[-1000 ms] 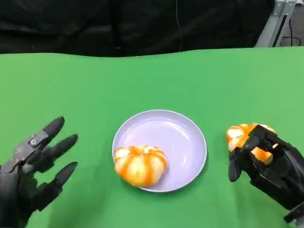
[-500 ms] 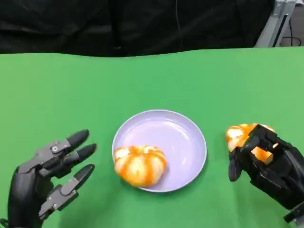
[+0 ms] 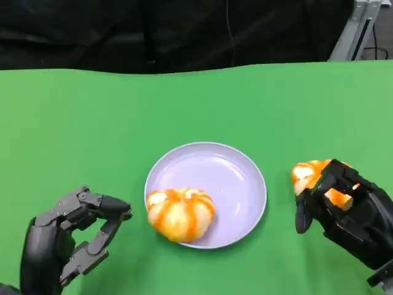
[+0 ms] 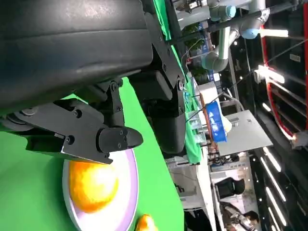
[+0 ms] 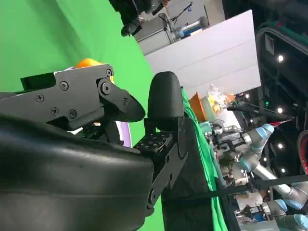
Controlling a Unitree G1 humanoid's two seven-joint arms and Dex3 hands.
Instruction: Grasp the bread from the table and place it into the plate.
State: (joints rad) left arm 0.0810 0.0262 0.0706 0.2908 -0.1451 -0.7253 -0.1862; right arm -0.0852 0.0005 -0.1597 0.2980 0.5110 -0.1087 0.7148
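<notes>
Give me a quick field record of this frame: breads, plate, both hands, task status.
surface: green table
plate: lavender, at the table's middle
bread on plate: lies at the plate's near-left rim
second bread: on the table right of the plate, under the right hand's fingers
left hand: left of the plate, fingers curled in, holds nothing
right hand: fingers curled in above the second bread
task status: one bread in the plate, one not yet

Table (image 3: 184, 104) green; plate (image 3: 227, 172) pale lilac; both breads (image 3: 181, 213) (image 3: 307, 175) orange-and-cream striped; robot hands (image 3: 73, 239) (image 3: 344, 212) black.
</notes>
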